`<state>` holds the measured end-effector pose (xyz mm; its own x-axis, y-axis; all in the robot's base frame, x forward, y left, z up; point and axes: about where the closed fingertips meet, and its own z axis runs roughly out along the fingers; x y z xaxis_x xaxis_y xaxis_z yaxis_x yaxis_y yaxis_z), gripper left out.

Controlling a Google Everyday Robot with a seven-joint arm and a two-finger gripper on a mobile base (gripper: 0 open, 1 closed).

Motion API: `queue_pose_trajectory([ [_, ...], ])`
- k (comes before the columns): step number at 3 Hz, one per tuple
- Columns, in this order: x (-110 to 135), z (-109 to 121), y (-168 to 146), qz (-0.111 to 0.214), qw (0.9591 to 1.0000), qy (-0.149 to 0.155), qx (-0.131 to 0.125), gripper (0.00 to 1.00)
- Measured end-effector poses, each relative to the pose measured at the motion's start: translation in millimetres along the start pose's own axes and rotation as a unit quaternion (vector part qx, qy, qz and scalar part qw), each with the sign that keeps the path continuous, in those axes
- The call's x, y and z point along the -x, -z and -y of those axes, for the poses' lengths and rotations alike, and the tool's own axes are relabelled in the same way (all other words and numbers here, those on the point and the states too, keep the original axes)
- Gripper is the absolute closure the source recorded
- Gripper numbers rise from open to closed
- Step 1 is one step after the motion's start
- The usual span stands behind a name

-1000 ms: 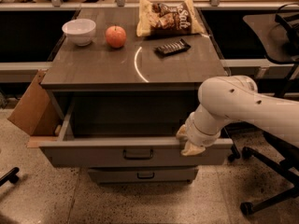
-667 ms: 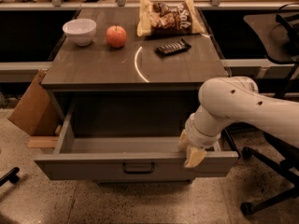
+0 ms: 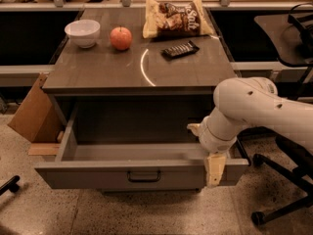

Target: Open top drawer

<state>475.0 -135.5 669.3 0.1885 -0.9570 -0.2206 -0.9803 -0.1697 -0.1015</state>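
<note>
The top drawer (image 3: 98, 176) is pulled far out of the grey cabinet, towards the camera. Its plain grey front carries a small dark pull (image 3: 144, 176) at the centre, and what shows of its inside holds nothing. My gripper (image 3: 214, 168) sits at the right end of the drawer front, hanging over its top rim, with the white arm (image 3: 254, 106) reaching in from the right. The lower drawer is hidden under the open one.
On the cabinet top (image 3: 98, 75) lie a white bowl (image 3: 83, 32), an apple (image 3: 121, 37), a chip bag (image 3: 176, 17) and a dark snack bar (image 3: 180, 49). A cardboard box (image 3: 34, 109) leans at the left. An office chair base (image 3: 281, 199) stands at the right.
The top drawer has slid further out towards the camera, and my gripper has moved slightly up and outward with its front. The lower drawer has dropped out of sight beneath it.
</note>
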Motion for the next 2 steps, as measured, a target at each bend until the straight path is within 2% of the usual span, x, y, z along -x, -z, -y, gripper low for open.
queue_pose_trajectory([
  [1,-6,7,54,-0.021,0.9988,0.024,-0.036,0.00],
  [2,-6,17,124,-0.044,0.9946,0.052,-0.078,0.00],
])
